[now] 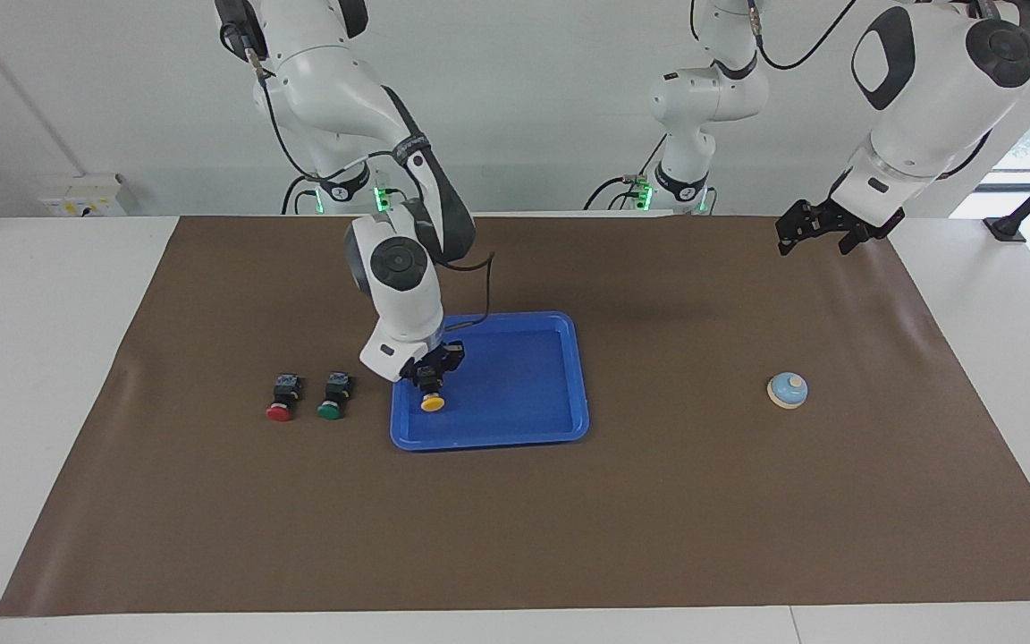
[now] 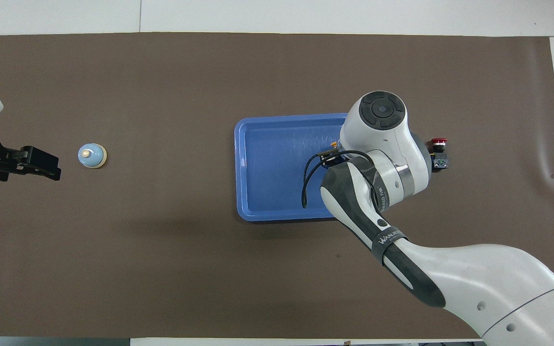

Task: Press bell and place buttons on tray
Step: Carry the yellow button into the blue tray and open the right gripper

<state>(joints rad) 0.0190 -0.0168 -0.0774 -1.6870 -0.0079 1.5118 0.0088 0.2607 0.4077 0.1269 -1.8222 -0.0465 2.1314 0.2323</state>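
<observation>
My right gripper (image 1: 430, 380) is shut on the yellow button (image 1: 432, 402), cap pointing away from the robots. It holds it low inside the blue tray (image 1: 515, 371), at the tray's end toward the right arm. Whether the button touches the tray floor I cannot tell. The red button (image 1: 281, 398) and the green button (image 1: 333, 396) lie side by side on the mat beside that end of the tray. In the overhead view the arm hides the green one, and the red button (image 2: 438, 144) shows. The light-blue bell (image 1: 787, 390) sits toward the left arm's end. My left gripper (image 1: 814, 240) waits open in the air, apart from the bell.
A brown mat (image 1: 515, 537) covers the table, with white table surface (image 1: 32, 358) around it. The right arm's forearm (image 2: 387, 158) hangs over the tray's end and the mat beside it.
</observation>
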